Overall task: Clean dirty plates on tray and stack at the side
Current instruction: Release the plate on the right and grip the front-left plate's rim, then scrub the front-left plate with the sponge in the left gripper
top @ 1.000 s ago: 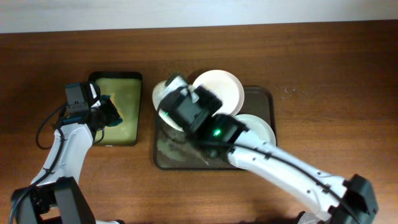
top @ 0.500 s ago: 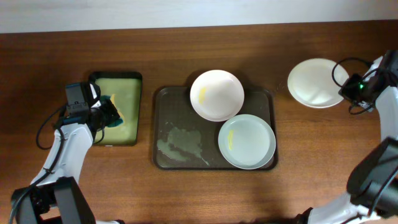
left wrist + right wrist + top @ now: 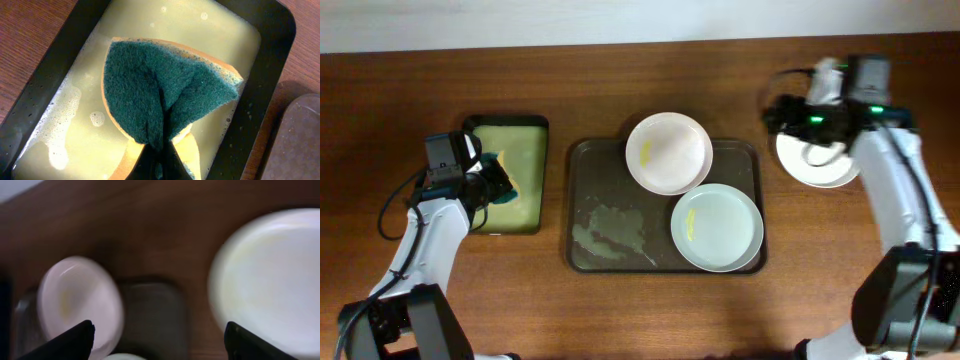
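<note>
White plates (image 3: 668,152) are showing yellow smears on the dark brown tray (image 3: 595,175); a green-and-yellow sponge (image 3: 160,95) is soaking in yellowish foam inside the black tray (image 3: 277,35).

The sponge (image 3: 165,90) pinched in the left gripper (image 3: 159,162) has a rough, fibrous green scouring face over soft yellow foam. Under it the black tray (image 3: 272,30) looks like smooth, shiny plastic and holds cloudy, foamy yellow-green liquid (image 3: 150,25). Ahead of the right gripper (image 3: 159,332), the plates (image 3: 668,152) are glossy white. The brown tray (image 3: 590,170) is matt with a wet smear (image 3: 615,232). The table (image 3: 620,80) is grained wood with a satin finish.
</note>
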`<state>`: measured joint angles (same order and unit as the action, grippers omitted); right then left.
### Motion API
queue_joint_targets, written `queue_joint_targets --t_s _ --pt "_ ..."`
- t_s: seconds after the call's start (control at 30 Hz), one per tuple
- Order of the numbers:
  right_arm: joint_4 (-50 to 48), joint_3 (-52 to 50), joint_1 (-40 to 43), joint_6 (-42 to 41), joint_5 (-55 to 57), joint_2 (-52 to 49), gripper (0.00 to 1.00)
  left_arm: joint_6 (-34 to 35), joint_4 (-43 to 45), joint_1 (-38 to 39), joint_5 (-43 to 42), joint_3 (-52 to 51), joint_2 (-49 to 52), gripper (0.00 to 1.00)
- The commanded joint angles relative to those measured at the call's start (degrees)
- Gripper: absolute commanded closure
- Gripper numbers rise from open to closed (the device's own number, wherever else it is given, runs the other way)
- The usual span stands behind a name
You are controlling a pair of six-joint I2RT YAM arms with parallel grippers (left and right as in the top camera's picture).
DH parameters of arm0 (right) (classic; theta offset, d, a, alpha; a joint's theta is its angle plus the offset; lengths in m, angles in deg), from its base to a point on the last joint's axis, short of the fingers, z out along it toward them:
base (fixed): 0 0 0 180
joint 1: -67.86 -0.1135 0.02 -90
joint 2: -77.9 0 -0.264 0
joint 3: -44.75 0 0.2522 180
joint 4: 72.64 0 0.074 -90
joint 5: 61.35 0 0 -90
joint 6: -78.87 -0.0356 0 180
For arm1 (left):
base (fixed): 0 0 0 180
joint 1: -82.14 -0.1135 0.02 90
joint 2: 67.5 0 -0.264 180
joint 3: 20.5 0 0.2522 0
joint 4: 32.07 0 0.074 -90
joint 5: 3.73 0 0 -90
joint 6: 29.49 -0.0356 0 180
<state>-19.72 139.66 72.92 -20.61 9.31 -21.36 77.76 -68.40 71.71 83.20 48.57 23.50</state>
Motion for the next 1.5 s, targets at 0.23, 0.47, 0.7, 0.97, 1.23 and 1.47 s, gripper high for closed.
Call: queue_joint_targets --t_s 0.23,0.47,0.7,0.97,1.23,1.47 --pt "-6.2 -0.8 -16.5 -6.1 10.3 -16.1 0.38 -1.1 0.5 -0.1 -0.6 0.2 0.0 1.00" --pt "-7.1 -0.8 -16.8 -6.1 8.1 -19.3 0.96 -1.1 0.9 -0.1 -0.6 0.2 0.0 1.00" --pt "-7.1 -0.8 -24.2 -5.8 -2.8 -19.3 0.96 -1.2 3.5 -0.1 -4.2 0.7 -0.6 1.00" --pt "4.4 -0.8 -28.2 -6.1 0.9 -19.3 0.96 -2.6 -0.3 -0.1 -7.8 0.9 -6.7 1.00" --pt "-1.1 -2.9 -31.0 -6.5 10.2 -19.3 0.96 -2.6 -0.7 -0.1 -16.5 0.9 -7.1 1.00" --pt "-6.2 -6.1 -30.9 -6.5 11.3 -19.3 0.96 -2.6 -1.6 1.6 -16.7 0.9 -9.4 1.00"
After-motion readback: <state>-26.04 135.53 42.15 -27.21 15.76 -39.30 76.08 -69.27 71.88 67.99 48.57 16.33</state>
